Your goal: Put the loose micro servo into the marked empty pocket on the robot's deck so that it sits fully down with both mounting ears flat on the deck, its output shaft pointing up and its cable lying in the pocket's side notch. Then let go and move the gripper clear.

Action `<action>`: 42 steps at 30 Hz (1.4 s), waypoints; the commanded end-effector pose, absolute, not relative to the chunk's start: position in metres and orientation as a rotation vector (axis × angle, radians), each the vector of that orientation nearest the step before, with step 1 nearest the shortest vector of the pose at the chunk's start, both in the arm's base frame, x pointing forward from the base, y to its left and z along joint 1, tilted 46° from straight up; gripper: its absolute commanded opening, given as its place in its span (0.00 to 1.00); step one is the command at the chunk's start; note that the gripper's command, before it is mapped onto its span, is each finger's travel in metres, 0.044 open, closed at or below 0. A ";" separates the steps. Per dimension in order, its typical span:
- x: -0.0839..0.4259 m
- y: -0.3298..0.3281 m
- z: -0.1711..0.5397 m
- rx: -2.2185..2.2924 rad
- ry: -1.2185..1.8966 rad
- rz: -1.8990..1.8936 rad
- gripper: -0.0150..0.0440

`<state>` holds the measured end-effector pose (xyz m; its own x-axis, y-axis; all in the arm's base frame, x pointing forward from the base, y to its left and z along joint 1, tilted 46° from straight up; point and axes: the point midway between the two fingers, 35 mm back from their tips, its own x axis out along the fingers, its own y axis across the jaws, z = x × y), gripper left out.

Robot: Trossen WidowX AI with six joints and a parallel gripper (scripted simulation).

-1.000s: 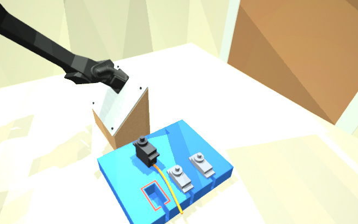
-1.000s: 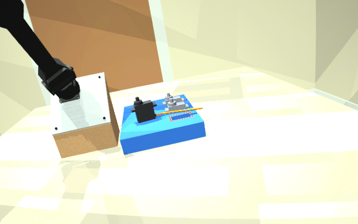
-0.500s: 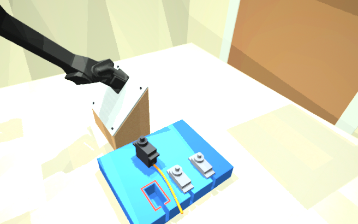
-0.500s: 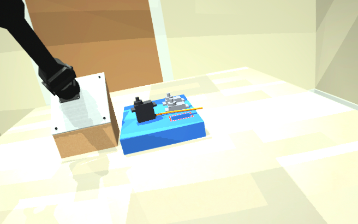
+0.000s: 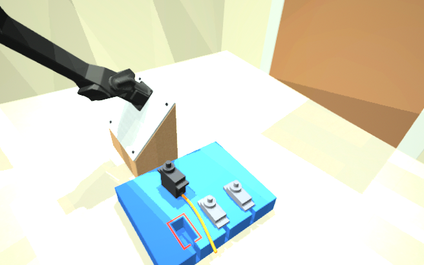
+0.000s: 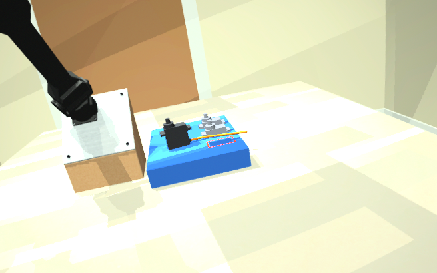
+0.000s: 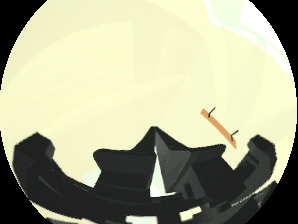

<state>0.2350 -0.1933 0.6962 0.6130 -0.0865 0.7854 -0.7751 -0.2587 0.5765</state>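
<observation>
The loose black servo (image 5: 173, 182) (image 6: 176, 135) stands upright on the blue deck (image 5: 207, 161) (image 6: 198, 169), shaft up. Its orange cable (image 5: 201, 218) (image 6: 220, 135) runs past the marked pocket to beyond the deck's edge. The pocket (image 5: 181, 226) (image 6: 220, 142) is empty inside its red outline, with a side notch at the deck's edge. My gripper (image 7: 154, 131) is shut and empty, its fingertips meeting in the wrist view. It is outside the top and exterior views, away from the servo; the wrist view shows neither servo nor deck.
Two grey servos (image 5: 213, 210) (image 5: 239, 196) sit in the deck beside the marked pocket. The arm (image 5: 49, 49) (image 6: 40, 54) rises to the upper left from a tilted white plate (image 5: 126, 136) (image 6: 111, 135) on a wooden wedge beside the deck. The wrist view shows a wall and a wooden hook rail (image 7: 220, 129).
</observation>
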 end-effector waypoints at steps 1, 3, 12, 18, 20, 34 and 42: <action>0.253 -0.206 0.681 1.761 -0.733 0.709 0.25; 0.261 -0.212 0.673 1.774 -0.741 0.679 0.25; 0.292 -0.227 0.644 1.804 -0.753 0.559 0.25; 0.316 -0.238 0.619 1.823 -0.758 0.450 0.25; 0.324 -0.242 0.609 1.826 -0.757 0.409 0.25; 0.379 -0.257 0.536 1.817 -0.706 0.110 0.25; 0.406 -0.258 0.491 1.782 -0.642 -0.059 0.25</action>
<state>0.3926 -0.2584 0.5153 0.8330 -0.4294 0.3489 -0.4573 -0.1795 0.8710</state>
